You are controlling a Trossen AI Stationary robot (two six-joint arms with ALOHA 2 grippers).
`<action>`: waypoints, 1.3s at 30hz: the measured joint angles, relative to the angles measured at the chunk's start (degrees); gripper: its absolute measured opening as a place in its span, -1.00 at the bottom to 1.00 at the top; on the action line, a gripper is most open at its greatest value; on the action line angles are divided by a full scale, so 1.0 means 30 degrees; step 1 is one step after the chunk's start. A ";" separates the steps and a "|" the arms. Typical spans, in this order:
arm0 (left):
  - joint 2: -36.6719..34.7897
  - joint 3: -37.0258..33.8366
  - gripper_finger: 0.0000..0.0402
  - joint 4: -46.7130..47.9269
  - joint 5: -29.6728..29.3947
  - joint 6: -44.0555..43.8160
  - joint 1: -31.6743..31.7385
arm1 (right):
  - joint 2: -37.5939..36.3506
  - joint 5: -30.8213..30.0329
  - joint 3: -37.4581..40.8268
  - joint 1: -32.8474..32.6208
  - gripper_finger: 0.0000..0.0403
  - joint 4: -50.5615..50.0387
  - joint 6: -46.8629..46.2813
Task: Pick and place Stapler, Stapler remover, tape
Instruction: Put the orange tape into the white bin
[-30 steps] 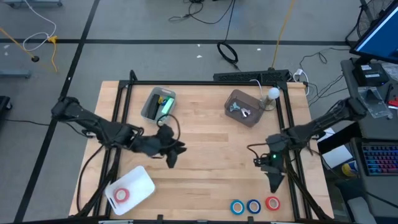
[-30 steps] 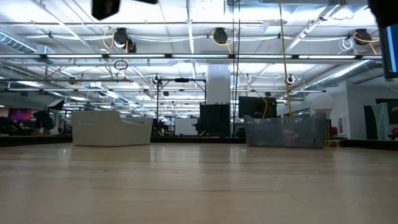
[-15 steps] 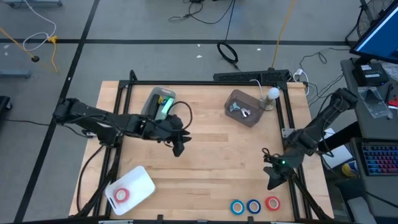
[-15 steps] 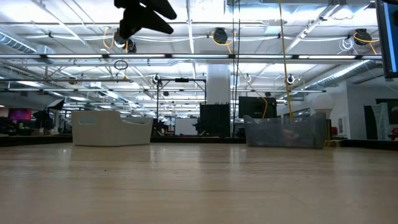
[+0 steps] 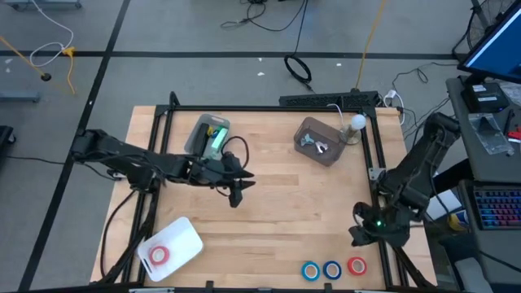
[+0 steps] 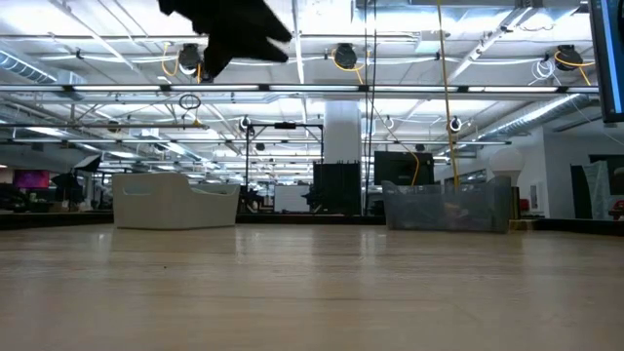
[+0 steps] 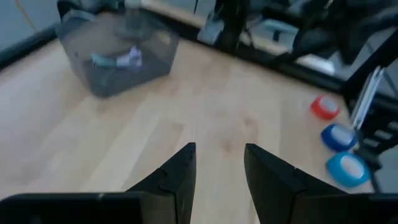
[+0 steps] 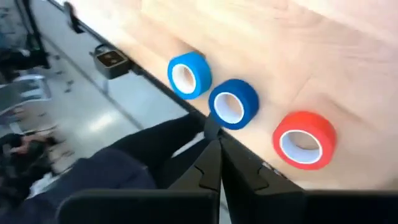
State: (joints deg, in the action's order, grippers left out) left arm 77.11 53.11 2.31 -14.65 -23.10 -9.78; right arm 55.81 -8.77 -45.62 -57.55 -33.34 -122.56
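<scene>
Three tape rolls lie flat at the table's near right edge: two blue [image 5: 310, 270] [image 5: 331, 268] and one red [image 5: 356, 265]. They show again in the right wrist view as blue [image 8: 188, 73], blue [image 8: 233, 102] and red [image 8: 305, 140]. Another red roll [image 5: 159, 255] lies in a white tray [image 5: 183, 236]. A green stapler [image 5: 216, 137] sits in a grey bin [image 5: 198, 140]. Staple removers [image 5: 313, 142] lie in a second grey bin [image 5: 326, 155]. My left gripper [image 7: 219, 168] hangs open over the table's middle [image 5: 236, 194], with nothing between its fingers. My right gripper [image 8: 217, 163] is shut on nothing, above the table just beyond the red roll [image 5: 356, 238].
A black frame runs along the table's edges, with a post [image 5: 377, 175] beside my right arm. A white bulb [image 5: 356, 123] stands at the far right corner. The bare wooden top [image 5: 285, 212] stretches between the two grippers.
My left gripper has moved toward the table's right and far side, rolled, and come down into the top of the low view. My right arm has swung toward the table's right edge, its gripper turning to point at the near edge by the tape rolls.
</scene>
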 joint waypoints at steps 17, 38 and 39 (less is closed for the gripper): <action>0.0011 -0.0768 -0.32 -0.0218 0.0300 -0.0245 0.0117 | 0.7334 0.4947 -0.3455 -0.0534 -1.00 -0.1014 0.3189; 0.0011 -0.0768 -0.32 -0.0203 0.0515 0.0105 0.0160 | 0.7467 0.8340 -0.1925 -0.0549 -0.88 -0.2245 0.5256; 0.0011 -0.0768 -0.32 -0.0204 0.0518 0.0101 0.0160 | 0.7467 0.8382 -0.1925 -0.0472 -0.83 -0.2210 0.5308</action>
State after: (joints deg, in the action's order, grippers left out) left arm 77.14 50.81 1.69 -13.09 -22.80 -9.30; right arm 78.22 16.37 -51.40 -58.97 -39.97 -106.63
